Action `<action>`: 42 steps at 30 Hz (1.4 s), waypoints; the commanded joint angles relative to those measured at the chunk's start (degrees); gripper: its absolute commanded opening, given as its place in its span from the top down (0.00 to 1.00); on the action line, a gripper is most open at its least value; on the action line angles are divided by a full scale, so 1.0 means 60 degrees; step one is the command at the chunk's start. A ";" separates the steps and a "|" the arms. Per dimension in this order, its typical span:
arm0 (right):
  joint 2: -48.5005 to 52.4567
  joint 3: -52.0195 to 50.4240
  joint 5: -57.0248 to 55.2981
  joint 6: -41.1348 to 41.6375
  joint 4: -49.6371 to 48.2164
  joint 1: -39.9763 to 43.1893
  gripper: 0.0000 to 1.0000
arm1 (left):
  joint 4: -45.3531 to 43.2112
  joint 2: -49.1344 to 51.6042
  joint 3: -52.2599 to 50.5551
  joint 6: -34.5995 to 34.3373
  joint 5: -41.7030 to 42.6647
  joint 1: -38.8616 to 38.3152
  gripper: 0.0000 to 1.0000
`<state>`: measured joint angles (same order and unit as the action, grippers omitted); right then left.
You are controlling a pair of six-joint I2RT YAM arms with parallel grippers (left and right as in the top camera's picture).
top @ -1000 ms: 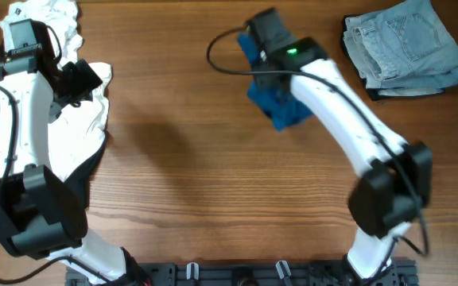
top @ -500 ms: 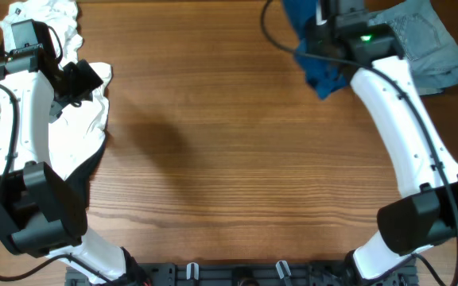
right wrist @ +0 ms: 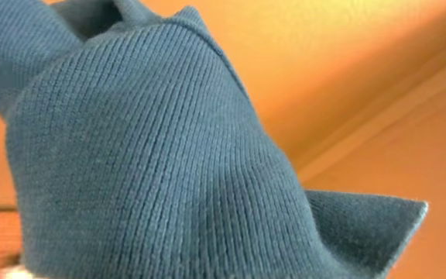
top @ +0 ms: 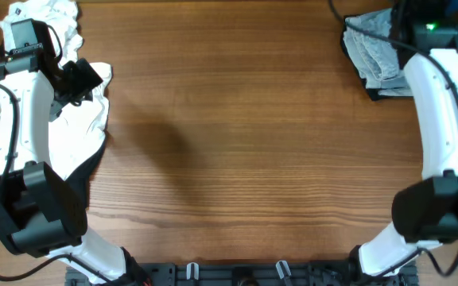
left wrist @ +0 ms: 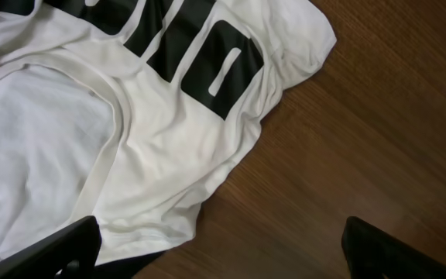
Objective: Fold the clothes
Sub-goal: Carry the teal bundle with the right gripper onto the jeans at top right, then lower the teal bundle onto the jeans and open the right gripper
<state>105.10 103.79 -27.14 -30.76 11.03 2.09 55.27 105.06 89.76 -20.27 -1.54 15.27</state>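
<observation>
Left pincer (left wrist: 223, 252) wide open, empty, over white tee (left wrist: 153, 155); black letters (left wrist: 224, 71) unreadable. Right pincer (top: 414, 9): cannot tell, blue cloth (right wrist: 153, 155) blocking.

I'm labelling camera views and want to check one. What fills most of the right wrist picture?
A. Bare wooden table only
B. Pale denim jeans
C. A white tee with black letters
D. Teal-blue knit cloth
D: the teal-blue knit cloth sits close to the lens and covers most of the picture, with only a blurred orange-brown background beside it.
</observation>
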 commanded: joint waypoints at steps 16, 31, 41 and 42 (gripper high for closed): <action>0.3049 0.0262 0.1078 -0.1876 -0.1242 0.2237 0.96 | -0.0499 0.0109 0.0076 -0.0062 0.0583 -0.0007 0.00; 0.3034 0.0262 0.4248 0.0015 0.3271 0.0947 0.73 | -0.0612 0.0109 0.0076 -0.0204 0.0652 -0.0007 0.00; 0.2371 0.0266 0.5071 0.2932 0.4018 0.0182 0.00 | -0.0820 0.0120 0.0076 -0.0204 0.0827 -0.0007 0.00; 0.2076 0.0270 0.5071 0.3158 0.3993 0.0229 0.00 | -0.0812 0.0120 0.0076 -0.0204 0.0831 -0.0007 0.00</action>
<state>123.26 104.09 -1.13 -19.92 35.16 3.90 50.52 105.08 89.76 -20.73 2.28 15.27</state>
